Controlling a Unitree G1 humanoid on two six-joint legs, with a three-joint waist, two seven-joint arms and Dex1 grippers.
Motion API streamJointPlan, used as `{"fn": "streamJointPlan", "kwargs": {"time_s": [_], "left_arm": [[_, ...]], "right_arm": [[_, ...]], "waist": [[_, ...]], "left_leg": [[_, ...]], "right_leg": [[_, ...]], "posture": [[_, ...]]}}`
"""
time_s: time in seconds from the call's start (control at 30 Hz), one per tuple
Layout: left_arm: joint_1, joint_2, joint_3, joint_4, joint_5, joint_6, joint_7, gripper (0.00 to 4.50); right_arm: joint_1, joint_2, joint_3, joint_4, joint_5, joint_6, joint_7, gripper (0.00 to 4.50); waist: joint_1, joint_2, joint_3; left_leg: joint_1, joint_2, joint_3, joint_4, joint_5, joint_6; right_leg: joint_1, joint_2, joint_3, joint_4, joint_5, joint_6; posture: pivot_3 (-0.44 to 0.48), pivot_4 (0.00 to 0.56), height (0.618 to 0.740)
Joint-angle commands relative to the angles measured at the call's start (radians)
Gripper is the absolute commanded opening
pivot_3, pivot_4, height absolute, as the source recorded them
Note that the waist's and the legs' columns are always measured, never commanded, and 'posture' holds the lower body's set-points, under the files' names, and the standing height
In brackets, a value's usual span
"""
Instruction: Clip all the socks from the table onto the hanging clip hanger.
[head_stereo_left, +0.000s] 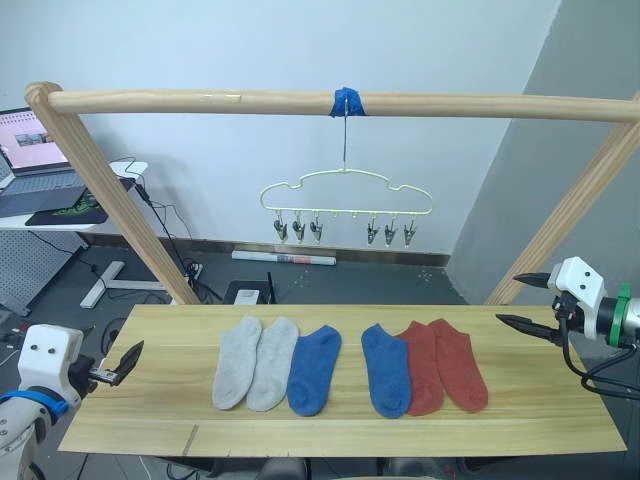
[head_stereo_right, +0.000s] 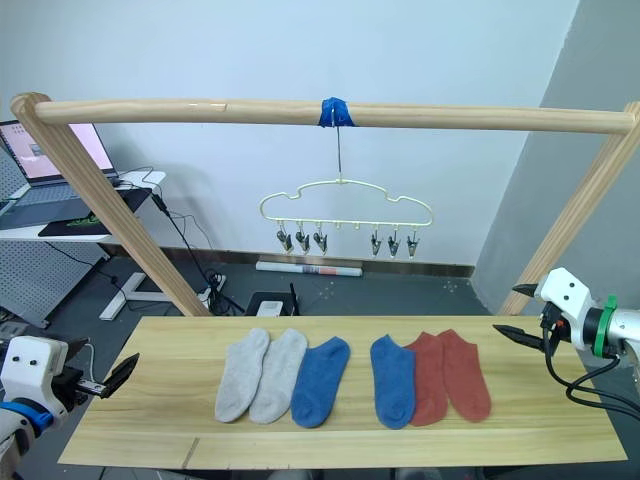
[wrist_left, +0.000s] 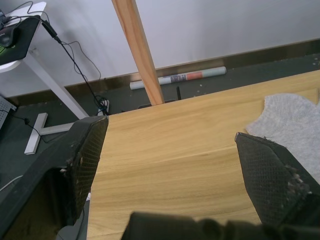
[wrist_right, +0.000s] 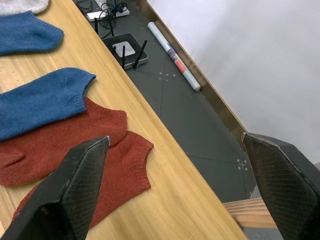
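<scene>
Both pincers spread wide: left pincer (head_stereo_left: 128, 362) off grey socks (head_stereo_left: 255, 362), right pincer (head_stereo_left: 522, 303) beside red socks (head_stereo_left: 445, 365), bench (head_stereo_left: 340, 425) below.

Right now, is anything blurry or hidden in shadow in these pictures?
Left eye view: even light, socks and clip hanger sharp, soft shadows on the table. Left wrist view: the near fingers are dark and slightly soft. Right wrist view: red socks sharp.

I see a bench (head_stereo_left: 520, 400) of pale matt wood with visible grain. On it lie socks (head_stereo_left: 340, 365) of soft knitted cloth, slightly fuzzy. The clip hanger (head_stereo_left: 345, 195) looks like thin smooth wire with small shiny metal clips. The pole frame (head_stereo_left: 200, 101) is bare, smooth wood.
</scene>
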Motion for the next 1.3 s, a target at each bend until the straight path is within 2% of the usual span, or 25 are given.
{"fn": "streamJointPlan", "kwargs": {"time_s": [0.03,0.2,0.37,0.47,0.6,0.77,0.93,0.97,1.07,1.17,1.23,1.3], "left_arm": [[-0.010,0.021,0.042,-0.008,0.003,-0.017,0.008,4.50],[-0.020,0.004,0.051,-0.028,-0.041,-0.003,-0.007,4.50],[-0.014,0.005,0.053,-0.039,-0.144,-0.075,-0.172,4.50],[-0.023,-0.007,0.063,-0.049,-0.181,-0.038,-0.170,4.50],[-0.063,-0.022,0.033,-0.040,-0.109,-0.082,-0.091,4.50],[-0.114,-0.077,-0.012,-0.130,-0.155,-0.002,-0.051,4.50],[-0.210,-0.164,-0.110,-0.215,-0.135,0.072,0.057,4.50],[-0.228,-0.178,-0.122,-0.226,-0.136,0.086,0.072,4.50],[-0.290,-0.213,-0.161,-0.260,-0.126,0.104,0.112,4.50],[-0.358,-0.254,-0.209,-0.268,-0.096,0.092,0.158,4.50],[-0.379,-0.277,-0.232,-0.283,-0.089,0.098,0.180,4.50],[-0.391,-0.295,-0.248,-0.303,-0.091,0.107,0.192,4.50]], "right_arm": [[0.005,-0.022,-0.028,-0.012,-0.004,-0.021,0.004,4.46],[0.021,-0.024,-0.035,-0.017,0.000,-0.029,0.004,4.46],[0.034,-0.022,-0.043,-0.030,0.005,-0.027,-0.002,4.46],[0.046,-0.021,-0.050,-0.043,0.008,-0.025,-0.005,4.46],[0.071,-0.017,-0.064,-0.081,0.018,-0.014,-0.014,4.46],[0.095,-0.001,-0.094,-0.178,0.054,0.026,-0.035,4.46],[0.115,0.018,-0.107,-0.394,0.127,0.135,-0.076,4.46],[0.115,0.020,-0.107,-0.432,0.141,0.157,-0.083,4.46],[0.105,0.034,-0.104,-0.593,0.215,0.264,-0.127,4.46],[0.067,0.052,-0.080,-0.742,0.302,0.376,-0.189,4.46],[0.051,0.059,-0.072,-0.802,0.338,0.427,-0.221,4.46],[0.036,0.066,-0.069,-0.842,0.367,0.470,-0.253,4.46]], "waist": [[0.000,0.000,0.000],[0.000,0.000,0.000],[-0.005,-0.001,0.000],[-0.006,-0.001,0.001],[-0.007,-0.001,0.002],[-0.013,-0.004,0.011],[-0.025,-0.006,0.033],[-0.027,-0.006,0.041],[-0.037,-0.010,0.069],[-0.053,-0.011,0.097],[-0.062,-0.011,0.111],[-0.072,-0.012,0.126]], "left_leg": [[0.000,0.000,0.000,0.000,0.000,0.000],[0.000,0.000,0.000,0.000,0.000,0.000],[0.000,0.000,0.001,0.000,0.000,0.000],[0.000,0.001,0.001,0.000,0.000,0.000],[0.000,0.001,0.001,0.000,0.000,0.000],[0.000,0.001,0.002,0.001,0.000,0.000],[-0.001,0.002,0.002,0.001,-0.001,-0.001],[-0.001,0.002,0.002,0.001,0.000,-0.001],[-0.002,0.003,0.001,0.001,-0.001,-0.001],[-0.004,0.007,0.001,0.002,-0.001,-0.001],[-0.013,0.008,0.003,0.003,-0.001,-0.002],[-0.021,0.008,0.003,0.003,-0.001,-0.002]], "right_leg": [[0.000,0.000,0.000,0.000,0.000,0.000],[0.000,0.000,0.000,0.000,0.000,0.000],[0.000,0.000,0.000,0.000,0.000,0.000],[-0.001,0.000,0.000,0.000,0.000,0.000],[-0.001,0.000,0.001,0.000,0.000,0.000],[0.000,0.000,0.001,0.000,0.000,0.001],[-0.001,0.001,0.002,-0.001,0.001,0.001],[-0.001,0.001,0.002,-0.001,0.001,0.002],[-0.001,0.002,0.002,0.000,0.004,0.006],[-0.003,0.004,0.002,-0.001,0.002,0.003],[-0.011,0.005,0.003,-0.001,0.006,0.008],[-0.019,0.007,0.004,-0.001,0.011,0.003]], "posture": [[-0.054,0.029,0.737],[-0.061,0.030,0.737],[-0.069,0.033,0.737],[-0.078,0.038,0.737],[-0.093,0.047,0.737],[-0.132,0.074,0.737],[-0.189,0.122,0.737],[-0.189,0.122,0.737],[-0.248,0.189,0.737],[-0.276,0.226,0.737],[-0.285,0.241,0.737],[-0.296,0.256,0.737]]}}
